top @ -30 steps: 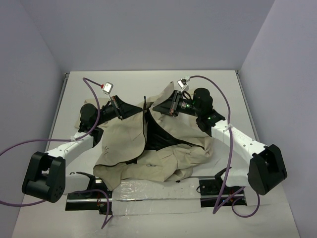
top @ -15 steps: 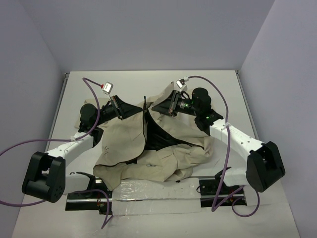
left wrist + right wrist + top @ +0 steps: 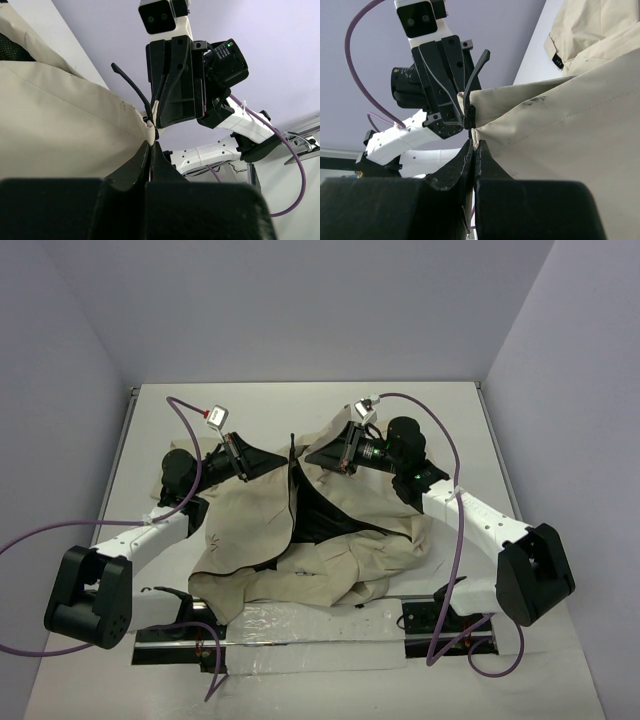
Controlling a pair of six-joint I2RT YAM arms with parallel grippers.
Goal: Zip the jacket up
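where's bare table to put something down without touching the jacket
Bare white tabletop runs along the back wall, beyond the crumpled beige fabric jacket, into the far right corner past the right arm. Crowded: the middle, where left tool and right tool pinch the jacket.

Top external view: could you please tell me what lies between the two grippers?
The open front of the jacket: its dark zipper strip sticks up between the left gripper and right gripper, black lining below. The top external view shows it.
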